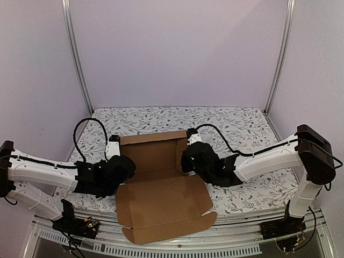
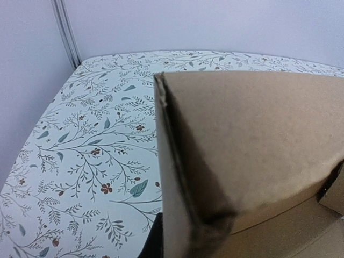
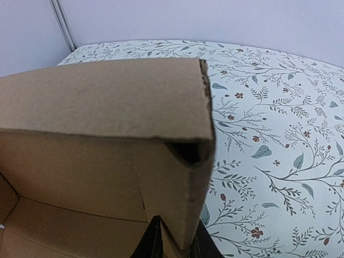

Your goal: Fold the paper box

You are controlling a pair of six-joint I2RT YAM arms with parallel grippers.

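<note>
The paper box (image 1: 161,185) is plain brown cardboard in the middle of the table. Its back wall and two side walls stand up, and its large front panel lies flat toward the near edge. My left gripper (image 1: 120,157) grips the left side wall; in the left wrist view (image 2: 173,242) one black finger (image 2: 152,241) shows outside the wall (image 2: 242,145) and the other is hidden behind it. My right gripper (image 1: 186,156) straddles the right side wall (image 3: 177,177), with a black finger (image 3: 152,242) on each side of it.
The table wears a white cloth with a leaf and flower print (image 1: 236,126). Metal frame posts (image 1: 78,59) stand at the back corners against plain walls. The box's front flap (image 1: 166,231) overhangs the near table rail.
</note>
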